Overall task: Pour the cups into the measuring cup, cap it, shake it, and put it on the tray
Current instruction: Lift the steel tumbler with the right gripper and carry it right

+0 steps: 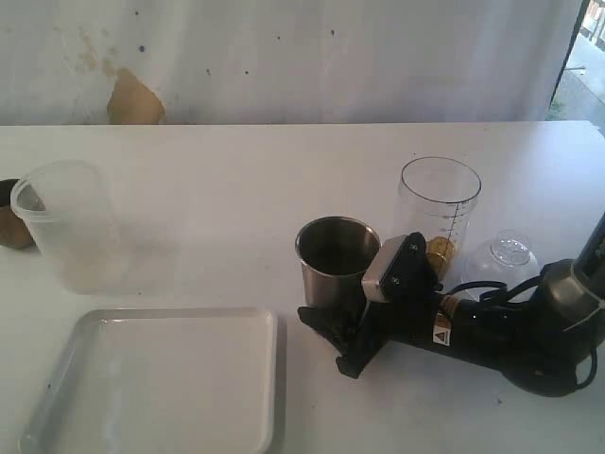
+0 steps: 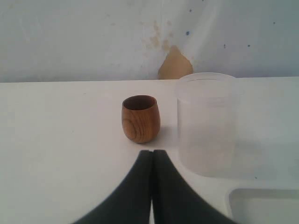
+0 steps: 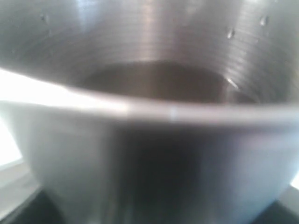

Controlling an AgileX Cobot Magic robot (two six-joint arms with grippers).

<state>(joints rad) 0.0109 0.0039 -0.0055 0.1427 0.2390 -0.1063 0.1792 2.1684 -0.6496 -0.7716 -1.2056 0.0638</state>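
The steel tumbler (image 1: 336,260) stands upright at mid-table with dark liquid inside, and it fills the right wrist view (image 3: 154,116). My right gripper (image 1: 331,338) lies low on the table with its black fingers either side of the tumbler's base; contact does not show. The measuring cup (image 1: 438,213) stands just behind, uncapped. The wooden cup (image 2: 140,119) stands at the far left (image 1: 11,227), a short way beyond my left gripper (image 2: 152,151), which is shut and empty. The white tray (image 1: 161,388) lies at the front left.
A frosted plastic cup (image 1: 71,227) stands next to the wooden cup and beside my left gripper (image 2: 208,126). The clear dome cap (image 1: 501,260) rests on the table to the right of the measuring cup. A tray corner (image 2: 264,205) shows near the left fingers.
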